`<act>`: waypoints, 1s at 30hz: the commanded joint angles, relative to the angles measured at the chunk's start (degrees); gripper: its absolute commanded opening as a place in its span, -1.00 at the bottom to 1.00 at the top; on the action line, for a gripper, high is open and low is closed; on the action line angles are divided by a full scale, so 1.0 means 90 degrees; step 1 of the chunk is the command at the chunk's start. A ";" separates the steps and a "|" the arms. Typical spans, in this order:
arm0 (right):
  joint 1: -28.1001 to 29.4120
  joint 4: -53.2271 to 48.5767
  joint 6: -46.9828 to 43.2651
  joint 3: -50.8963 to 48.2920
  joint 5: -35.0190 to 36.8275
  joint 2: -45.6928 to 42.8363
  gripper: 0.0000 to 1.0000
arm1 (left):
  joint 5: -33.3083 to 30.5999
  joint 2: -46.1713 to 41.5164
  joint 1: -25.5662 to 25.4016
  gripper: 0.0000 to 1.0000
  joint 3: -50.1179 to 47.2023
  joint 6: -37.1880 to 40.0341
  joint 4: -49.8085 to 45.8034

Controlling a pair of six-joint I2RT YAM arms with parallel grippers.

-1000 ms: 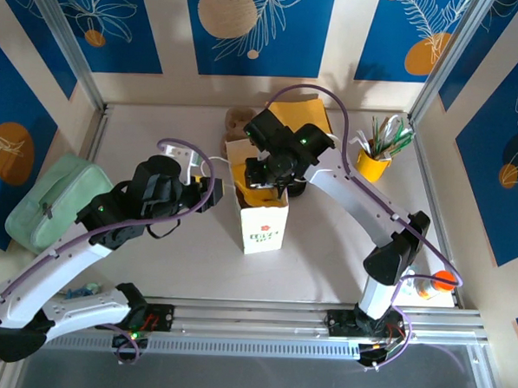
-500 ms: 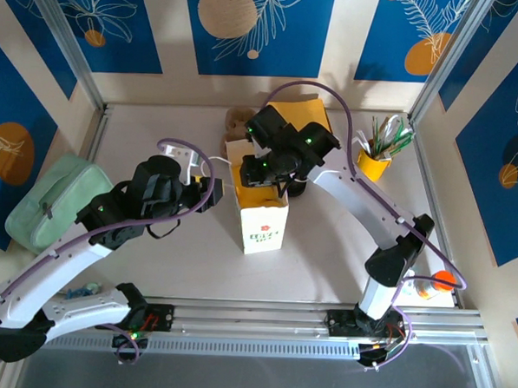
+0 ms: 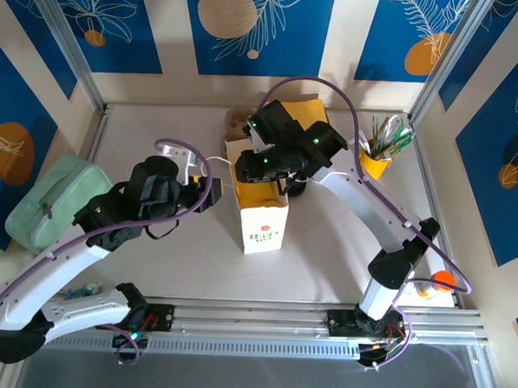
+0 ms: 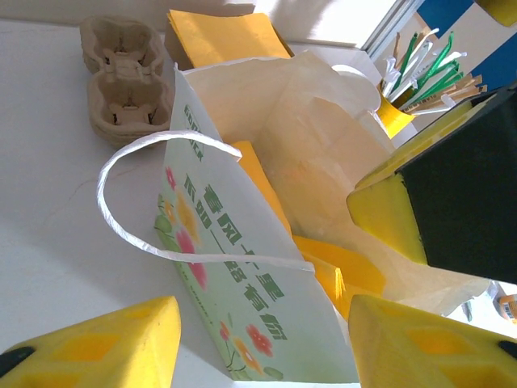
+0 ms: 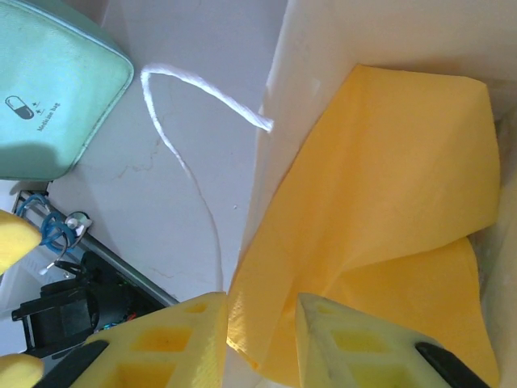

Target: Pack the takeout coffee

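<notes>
1. The right gripper (image 5: 258, 347) hung over the paper bag's (image 3: 264, 225) mouth, barring entry from above.
2. Yellow paper (image 5: 388, 202) crowded the bag's inside.
3. Bare table (image 3: 325, 267) lay open between bag and right edge.
4. The left arm (image 3: 110, 221) crossed the near left corner.

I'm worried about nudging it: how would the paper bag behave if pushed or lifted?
The paper bag looks thin and creased, so its walls would probably buckle under a push. Standing tall and narrow, holding yellow sheets, it seems light and apt to tip. Its string handle flops sideways, so likely limp.
</notes>
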 commanded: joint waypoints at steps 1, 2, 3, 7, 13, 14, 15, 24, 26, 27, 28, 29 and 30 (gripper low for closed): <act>0.0069 0.0140 0.0073 -0.0264 -0.0239 -0.0012 -0.46 | -0.0034 -0.0120 -0.0041 0.15 -0.0119 -0.0031 0.0137; 0.0069 0.0162 0.0098 -0.0330 -0.0226 0.0020 -0.46 | -0.0023 -0.0113 -0.0041 0.15 -0.0118 -0.0027 0.0138; 0.0071 0.0191 0.0110 -0.0407 -0.0245 0.0049 -0.46 | -0.0024 -0.0103 -0.0042 0.15 -0.0121 -0.0025 0.0130; 0.0071 0.0230 0.0175 -0.0624 -0.0265 0.0207 -0.46 | -0.0032 -0.0100 -0.0046 0.15 -0.0113 -0.0018 0.0108; 0.0049 -0.0035 0.0177 -0.0580 -0.0061 0.0462 -0.47 | -0.0057 -0.0130 -0.0044 0.15 -0.0129 -0.0013 0.0098; 0.0033 -0.0107 0.0158 -0.0515 -0.0042 0.0495 -0.47 | -0.0055 -0.0140 -0.0042 0.15 -0.0131 -0.0014 0.0098; 0.0017 -0.0179 0.0148 -0.0437 0.0009 0.0529 -0.47 | -0.0063 -0.0148 -0.0045 0.15 -0.0125 -0.0013 0.0094; -0.0096 -0.0420 -0.0238 0.0551 0.0275 0.0517 -0.47 | -0.0093 -0.0130 -0.0046 0.15 -0.0081 -0.0003 0.0059; -0.0133 -0.0448 -0.0390 0.0832 0.0396 0.0520 -0.47 | -0.0088 -0.0130 -0.0050 0.15 -0.0066 0.0009 0.0051; -0.0166 -0.0460 -0.0463 0.0996 0.0476 0.0540 -0.46 | -0.0093 -0.0129 -0.0044 0.15 -0.0061 0.0013 0.0055; -0.0196 -0.0461 -0.0557 0.1135 0.0553 0.0559 -0.46 | -0.0098 -0.0122 -0.0045 0.15 -0.0058 0.0024 0.0050; -0.0244 -0.0430 -0.0678 0.1282 0.0662 0.0584 -0.46 | -0.0101 -0.0121 -0.0046 0.15 -0.0049 0.0026 0.0050; -0.0301 -0.0386 -0.0795 0.1402 0.0793 0.0594 -0.44 | -0.0103 -0.0120 -0.0047 0.16 -0.0039 0.0027 0.0050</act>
